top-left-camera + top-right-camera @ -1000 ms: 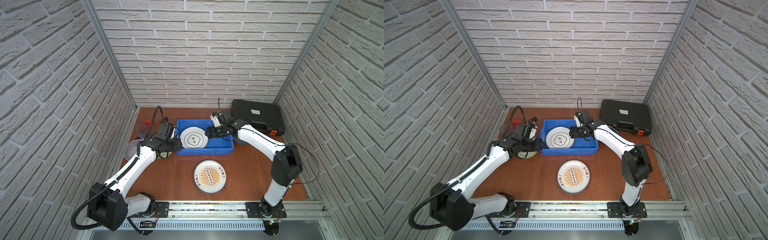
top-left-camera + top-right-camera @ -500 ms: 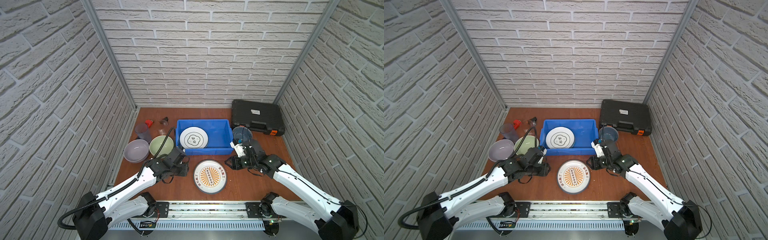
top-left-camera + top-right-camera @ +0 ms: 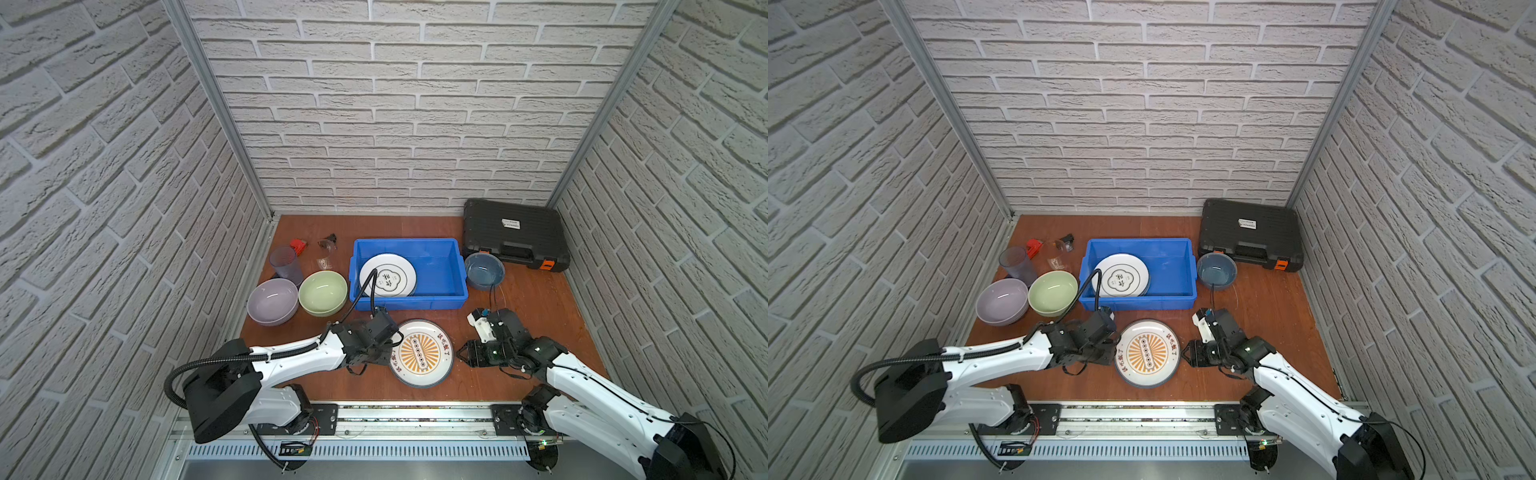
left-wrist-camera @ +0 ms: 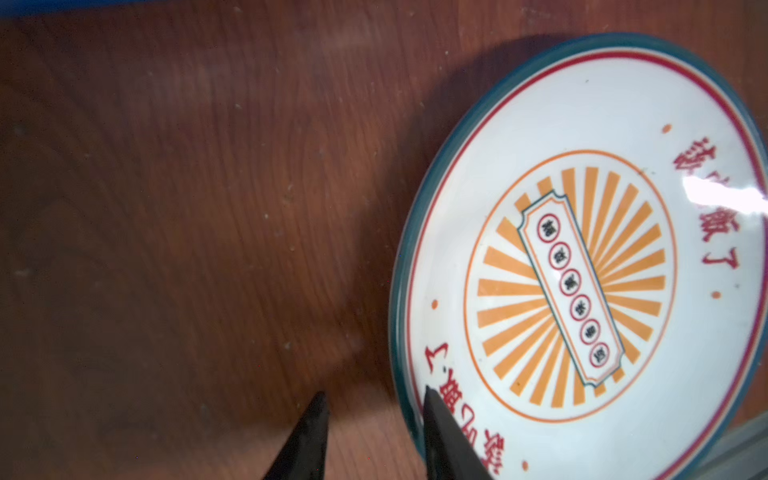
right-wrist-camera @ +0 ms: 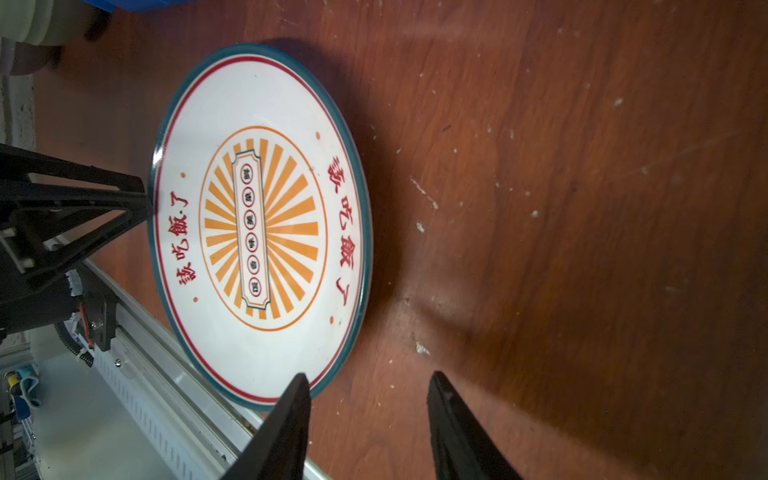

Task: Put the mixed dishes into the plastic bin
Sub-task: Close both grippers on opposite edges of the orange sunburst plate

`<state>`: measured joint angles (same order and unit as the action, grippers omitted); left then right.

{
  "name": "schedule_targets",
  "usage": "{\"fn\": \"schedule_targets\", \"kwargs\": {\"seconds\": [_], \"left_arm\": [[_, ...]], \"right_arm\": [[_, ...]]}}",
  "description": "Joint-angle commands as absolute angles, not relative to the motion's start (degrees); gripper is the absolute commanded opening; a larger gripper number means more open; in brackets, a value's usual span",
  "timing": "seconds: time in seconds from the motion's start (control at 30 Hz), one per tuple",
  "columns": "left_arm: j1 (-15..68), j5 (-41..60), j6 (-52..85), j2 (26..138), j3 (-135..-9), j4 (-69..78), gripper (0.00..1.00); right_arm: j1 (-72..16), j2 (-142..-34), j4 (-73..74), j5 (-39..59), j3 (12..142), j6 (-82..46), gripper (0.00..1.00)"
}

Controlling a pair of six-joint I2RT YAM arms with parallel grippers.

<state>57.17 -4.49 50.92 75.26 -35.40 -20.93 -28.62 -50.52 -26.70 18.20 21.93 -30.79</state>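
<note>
The orange sunburst plate (image 3: 422, 353) lies flat on the wooden table (image 3: 540, 299), near the front edge, just short of the blue plastic bin (image 3: 407, 241). It looks stiff, glazed, slippery and breakable; its thin raised rim is the only purchase. The left gripper (image 4: 374, 397) stands parted astride the plate's left rim, not yet clamped; the right gripper (image 5: 368, 376) is open just beside the right rim. The bin's near wall must be cleared, the left arm's cable (image 3: 375, 271) arches over it, and a white plate (image 3: 388, 276) fills the bin's left half. A pale green bowl (image 3: 323, 291) and a dark blue bowl (image 3: 484, 270) flank the bin
</note>
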Motion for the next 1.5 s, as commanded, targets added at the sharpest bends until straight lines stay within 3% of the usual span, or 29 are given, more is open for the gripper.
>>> {"fn": "schedule_targets", "kwargs": {"seconds": [0.0, 0.5, 0.87, 0.97, 1.1, 1.3, 1.47], "left_arm": [[58.67, -6.40, 52.42, 77.71, -37.33, -16.28, 0.39], [60.52, -7.16, 57.02, 83.76, -36.27, -13.28, 0.24], [60.56, -5.85, 58.61, 83.88, -33.01, -8.92, 0.24], [60.56, -4.86, 58.32, 83.85, -33.29, -8.45, 0.24], [60.56, -5.27, 57.75, 81.72, -34.25, -10.66, 0.29], [60.18, -8.63, 57.65, 73.36, -35.50, -16.51, 0.48], [58.18, -10.60, 57.10, 65.52, -36.58, -23.91, 0.52]], "right_arm": [[-28.75, -51.94, -19.45, 19.84, 20.30, -32.63, 0.47], [-28.75, -63.78, -3.86, 24.91, 16.57, -35.64, 0.36], [-28.69, -65.99, -0.52, 28.74, 18.51, -37.57, 0.09], [-28.76, -64.69, -3.58, 29.35, 20.30, -37.02, 0.06], [-28.74, -61.90, -11.07, 28.06, 23.70, -35.30, 0.06], [-28.65, -57.66, -18.20, 26.81, 27.51, -34.54, 0.06], [-28.65, -56.04, -22.23, 26.67, 30.58, -34.50, 0.06]]}}
